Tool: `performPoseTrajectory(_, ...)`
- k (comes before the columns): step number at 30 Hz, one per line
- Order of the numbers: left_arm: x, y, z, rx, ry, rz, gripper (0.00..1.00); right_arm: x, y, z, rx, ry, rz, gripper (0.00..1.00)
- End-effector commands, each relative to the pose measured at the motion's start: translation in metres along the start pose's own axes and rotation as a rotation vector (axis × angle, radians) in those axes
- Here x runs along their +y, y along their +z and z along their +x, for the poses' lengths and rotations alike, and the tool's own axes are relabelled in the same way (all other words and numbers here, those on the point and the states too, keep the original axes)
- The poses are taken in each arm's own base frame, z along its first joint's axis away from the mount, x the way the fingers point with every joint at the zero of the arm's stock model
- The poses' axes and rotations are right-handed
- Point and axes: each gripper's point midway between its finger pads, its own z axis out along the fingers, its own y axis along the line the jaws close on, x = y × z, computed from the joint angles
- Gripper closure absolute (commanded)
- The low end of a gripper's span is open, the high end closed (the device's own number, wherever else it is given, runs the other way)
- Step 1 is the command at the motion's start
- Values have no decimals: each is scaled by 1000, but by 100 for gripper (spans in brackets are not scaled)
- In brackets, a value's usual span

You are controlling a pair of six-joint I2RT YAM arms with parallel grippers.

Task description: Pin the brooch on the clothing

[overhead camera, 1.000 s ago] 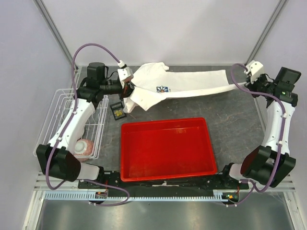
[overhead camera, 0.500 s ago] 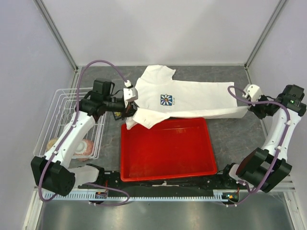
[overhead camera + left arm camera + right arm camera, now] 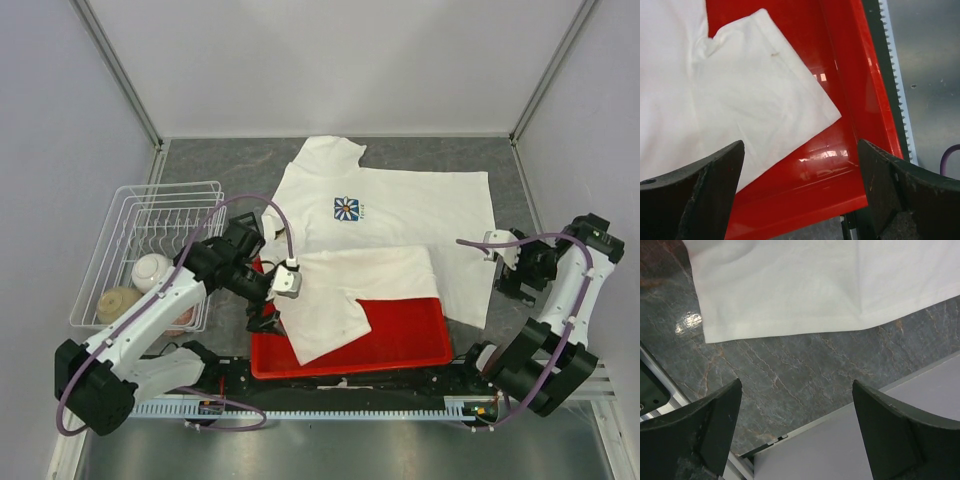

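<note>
1. Gray stone-look table (image 3: 200,170) fills the floor of a booth with pale walls. A white wire basket (image 3: 110,270) with bowls (image 3: 152,270) sits on the left.
2. The white T-shirt (image 3: 400,205) lies flat and spread out on the table, with its blue daisy print (image 3: 347,208) facing up. One sleeve (image 3: 765,100) and part of the shirt's body hang over into the red tray (image 3: 400,335) at the front.
3. The left claw (image 3: 283,283) is wide open above that sleeve and holds nothing. The right claw (image 3: 497,262) is wide open too, just past the shirt's edge, over bare table.
4. I cannot see the brooch in any view now. It may be hidden under the shirt or behind the left arm.
5. The shirt looks soft, light and floppy. It would bunch up if pushed, so it is best grabbed at an edge, like the hem or a sleeve.
6. The brooch is likely tiny, hard and slippery, with a sharp pin. It should be pinched gently by its sides.
7. Half a second ago both claws were pinching the shirt, the left near the neck and the right at the hem. Now they have let go.
8. The shirt has come closer to the arms and now covers part of the red tray.
9. A second ago a small black tray showed by the left claw. Now I cannot find it.
</note>
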Motion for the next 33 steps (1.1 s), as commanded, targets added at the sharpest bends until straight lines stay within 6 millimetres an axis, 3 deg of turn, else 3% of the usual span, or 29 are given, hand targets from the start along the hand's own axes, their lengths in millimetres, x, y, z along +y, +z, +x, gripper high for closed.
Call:
performPoseTrajectory(1,22,-23,-11,-51,26,-103,1,-14,-15,-18,-61,-15,25,2)
performPoseTrajectory(7,92,-77,-37,-229,-136,-427,1,-42,-30,-53,-203,129,54,2)
performPoseTrajectory(8,114,-95,-41,-247,-116,-539,1,-47,-31,-59,-221,141,59,2)
performPoseTrajectory(9,127,-106,-44,-256,-131,-620,1,-58,-37,-73,-256,120,83,2)
performPoseTrajectory(10,137,-115,-46,-287,-226,-690,1,-63,-37,-80,-275,206,80,2)
performPoseTrajectory(11,159,-135,-32,-253,-309,-857,1,-72,-38,-86,-285,243,97,2)
performPoseTrajectory(12,175,-151,-35,-276,-338,-956,1,-94,-39,-98,-289,237,154,2)
performPoseTrajectory(13,184,-165,-41,-291,-385,-1014,1,-100,-35,-104,-298,349,157,2)
performPoseTrajectory(14,196,-165,-28,-246,-443,-1038,1,-106,-33,-111,-305,377,166,2)
performPoseTrajectory(18,206,-172,-23,-257,-504,-1069,1,-139,-19,-152,-355,438,244,2)
performPoseTrajectory(22,213,-165,-7,-275,-574,-1094,1,-151,-4,-180,-375,508,295,2)
performPoseTrajectory(24,219,-166,6,-271,-633,-1142,6,-148,9,-195,-393,529,277,2)
performPoseTrajectory(27,228,-165,28,-262,-735,-1209,22,-141,27,-205,-395,543,241,2)
performPoseTrajectory(33,234,-154,74,-225,-985,-1305,31,-134,45,-219,-401,577,200,2)
